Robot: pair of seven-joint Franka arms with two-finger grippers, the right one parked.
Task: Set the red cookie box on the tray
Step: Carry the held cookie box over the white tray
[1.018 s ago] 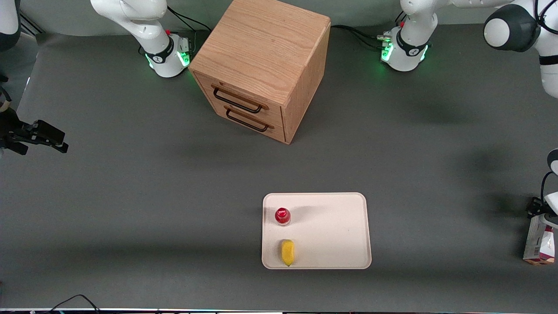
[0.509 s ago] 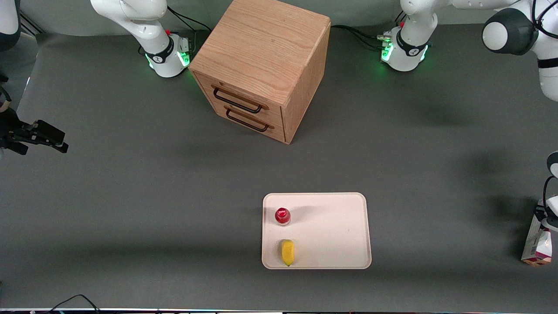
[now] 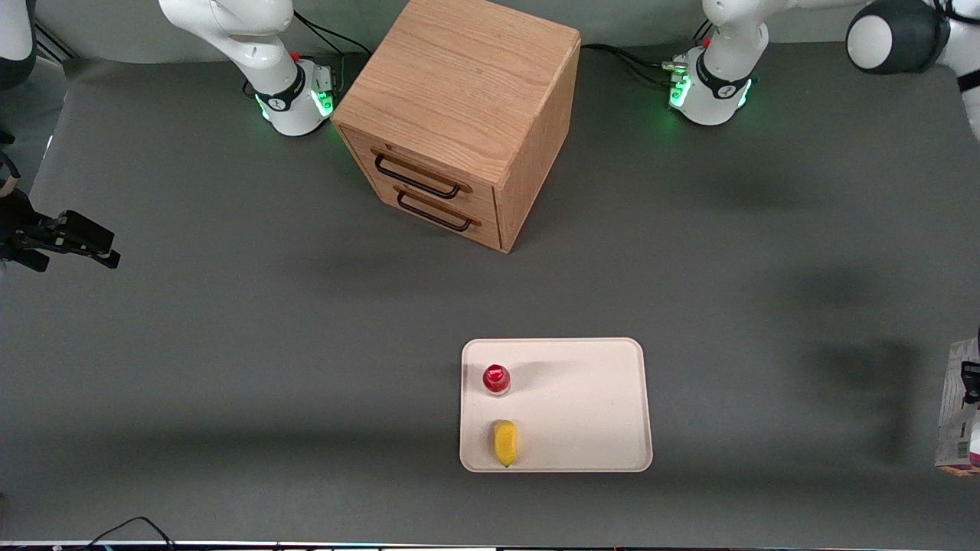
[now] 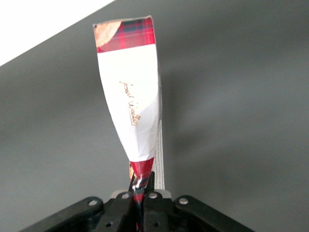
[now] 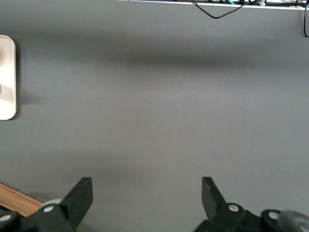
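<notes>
- The left arm's black two-finger gripper (image 4: pixel 141 195) pinches one end of the flat, long red tartan cardboard cookie box (image 4: pixel 133 104), its fingers pressed against the carton's broad faces.
- In the front view the cookie box (image 3: pixel 957 405) sits at the frame's edge at the working arm's end of the grey bench (image 3: pixel 306 306), well apart from the cream rectangular tray with rounded corners (image 3: pixel 589 405).
- A small red-capped bottle (image 3: pixel 496 379) and a yellow oblong item (image 3: pixel 504 442) occupy the tray's side toward the parked arm; the rest of its surface is bare.
- Open grey bench lies between box and tray.
- The wooden 2-drawer cabinet (image 3: pixel 459 115) stands farther from the camera than the tray.
</notes>
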